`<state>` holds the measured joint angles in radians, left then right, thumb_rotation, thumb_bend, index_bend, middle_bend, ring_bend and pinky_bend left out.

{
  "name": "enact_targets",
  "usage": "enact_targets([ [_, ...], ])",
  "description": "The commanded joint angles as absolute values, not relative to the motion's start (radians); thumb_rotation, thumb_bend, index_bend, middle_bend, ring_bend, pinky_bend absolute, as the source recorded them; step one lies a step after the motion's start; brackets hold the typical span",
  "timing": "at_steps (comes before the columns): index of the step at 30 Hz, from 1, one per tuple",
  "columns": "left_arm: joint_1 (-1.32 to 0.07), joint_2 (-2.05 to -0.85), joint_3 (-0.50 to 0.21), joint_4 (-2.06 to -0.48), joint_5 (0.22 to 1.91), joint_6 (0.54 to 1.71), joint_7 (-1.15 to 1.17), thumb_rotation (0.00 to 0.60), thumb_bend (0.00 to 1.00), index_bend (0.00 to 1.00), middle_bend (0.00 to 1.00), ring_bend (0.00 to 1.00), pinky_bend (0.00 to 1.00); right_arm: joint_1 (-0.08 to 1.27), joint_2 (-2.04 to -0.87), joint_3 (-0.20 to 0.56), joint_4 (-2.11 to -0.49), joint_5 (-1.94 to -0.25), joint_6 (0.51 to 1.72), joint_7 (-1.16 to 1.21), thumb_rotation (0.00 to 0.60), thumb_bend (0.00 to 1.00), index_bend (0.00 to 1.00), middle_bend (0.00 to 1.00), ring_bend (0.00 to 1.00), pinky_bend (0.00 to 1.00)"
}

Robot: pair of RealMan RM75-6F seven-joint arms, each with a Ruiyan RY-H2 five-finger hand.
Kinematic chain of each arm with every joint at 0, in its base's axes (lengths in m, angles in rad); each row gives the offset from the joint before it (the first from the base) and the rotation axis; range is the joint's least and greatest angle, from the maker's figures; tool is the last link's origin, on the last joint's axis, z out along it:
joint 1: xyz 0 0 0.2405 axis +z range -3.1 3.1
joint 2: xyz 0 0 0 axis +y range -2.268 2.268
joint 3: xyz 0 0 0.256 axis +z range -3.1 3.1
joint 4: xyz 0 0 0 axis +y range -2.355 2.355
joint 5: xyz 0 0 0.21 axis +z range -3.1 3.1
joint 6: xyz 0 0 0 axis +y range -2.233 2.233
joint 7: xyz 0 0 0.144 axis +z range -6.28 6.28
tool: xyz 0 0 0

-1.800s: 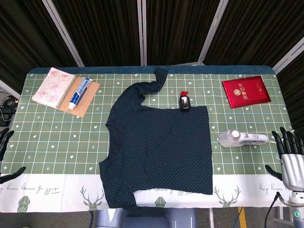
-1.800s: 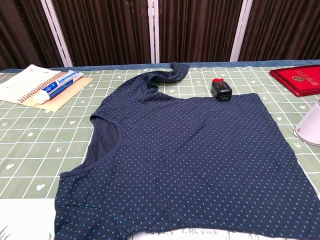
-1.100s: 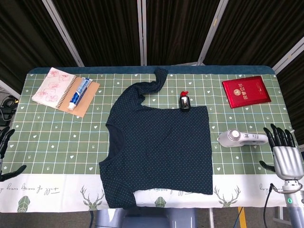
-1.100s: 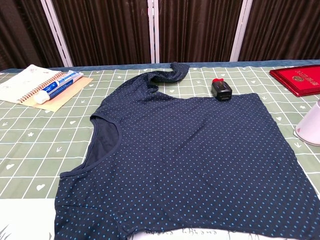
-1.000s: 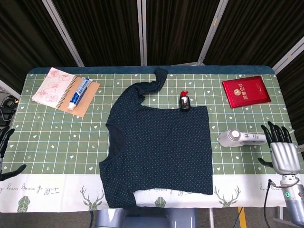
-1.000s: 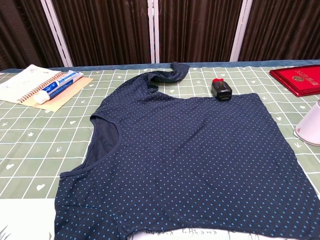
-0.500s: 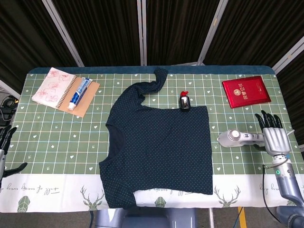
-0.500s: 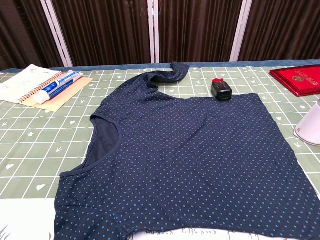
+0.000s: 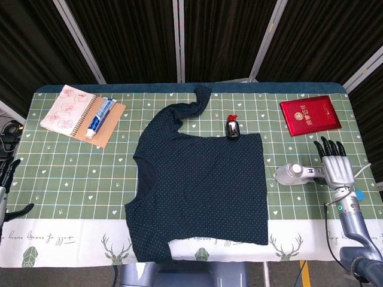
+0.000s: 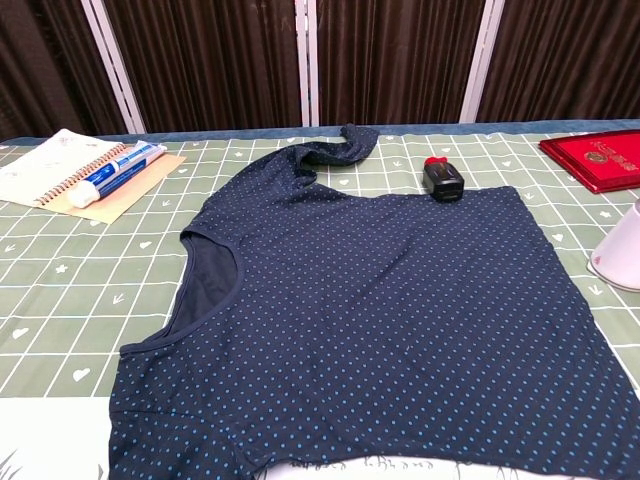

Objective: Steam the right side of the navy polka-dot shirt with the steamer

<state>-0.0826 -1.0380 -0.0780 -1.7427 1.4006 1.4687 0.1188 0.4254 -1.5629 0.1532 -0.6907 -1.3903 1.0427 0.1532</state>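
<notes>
The navy polka-dot shirt [image 9: 200, 184] [image 10: 380, 320] lies flat in the middle of the table, neck to the left, one sleeve folded up toward the back. To its right the white steamer [image 9: 298, 173] lies on its side; the chest view catches only its head [image 10: 620, 258] at the right border. My right hand [image 9: 333, 167] hovers over the steamer's handle with fingers spread, holding nothing. My left hand [image 9: 6, 179] shows at the far left edge, off the table, fingers apart and empty.
A small black bottle with a red cap [image 9: 232, 128] [image 10: 443, 181] sits at the shirt's back edge. A red booklet [image 9: 310, 115] lies back right. A spiral notebook [image 9: 67, 109] and a toothpaste tube [image 9: 100, 116] lie back left.
My right hand has moved down, back and leftward from the table's front right corner to over the steamer's handle. The left hand has barely shifted. The shirt and steamer have not moved.
</notes>
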Motion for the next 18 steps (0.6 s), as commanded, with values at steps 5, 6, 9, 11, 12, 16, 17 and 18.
enact_targets([
  [5,-0.086,-1.04,-0.08,-1.738,1.395,1.463,0.119,0.6,0.0,0.0,0.0,0.0,0.0,0.453,-1.625,0.144,-0.589,-1.394,1.016,0.174,0.6,0.32,0.14,0.12,0.03,0.05],
  [6,-0.087,-1.041,-0.08,-1.738,1.394,1.462,0.119,0.6,0.0,0.0,0.0,0.0,0.0,0.457,-1.632,0.143,-0.578,-1.395,1.014,0.174,0.6,0.35,0.14,0.13,0.04,0.06],
  [9,-0.088,-1.042,-0.081,-1.736,1.39,1.461,0.121,0.6,0.0,0.0,0.0,0.0,0.0,0.472,-1.657,0.146,-0.539,-1.39,0.994,0.187,0.6,0.4,0.15,0.15,0.06,0.07],
  [11,-0.088,-1.043,-0.081,-1.735,1.389,1.46,0.121,0.6,0.0,0.0,0.0,0.0,0.0,0.482,-1.669,0.145,-0.517,-1.389,0.974,0.195,0.6,0.42,0.16,0.18,0.1,0.09],
  [12,-0.089,-1.043,-0.081,-1.734,1.388,1.46,0.121,0.6,0.0,0.0,0.0,0.0,0.0,0.488,-1.674,0.143,-0.505,-1.391,0.965,0.201,0.6,0.43,0.18,0.22,0.13,0.1],
  [16,-0.091,-1.045,-0.083,-1.73,1.382,1.456,0.122,0.6,0.0,0.0,0.0,0.0,0.0,0.506,-1.691,0.134,-0.461,-1.4,0.938,0.242,0.6,0.5,0.26,0.38,0.28,0.19],
  [17,-0.092,-1.046,-0.083,-1.729,1.38,1.455,0.123,0.6,0.0,0.0,0.0,0.0,0.0,0.509,-1.693,0.131,-0.454,-1.402,0.932,0.253,0.6,0.52,0.29,0.42,0.33,0.25],
  [18,-0.092,-1.047,-0.084,-1.729,1.379,1.455,0.123,0.6,0.0,0.0,0.0,0.0,0.0,0.511,-1.693,0.128,-0.449,-1.405,0.928,0.262,0.6,0.54,0.33,0.47,0.37,0.31],
])
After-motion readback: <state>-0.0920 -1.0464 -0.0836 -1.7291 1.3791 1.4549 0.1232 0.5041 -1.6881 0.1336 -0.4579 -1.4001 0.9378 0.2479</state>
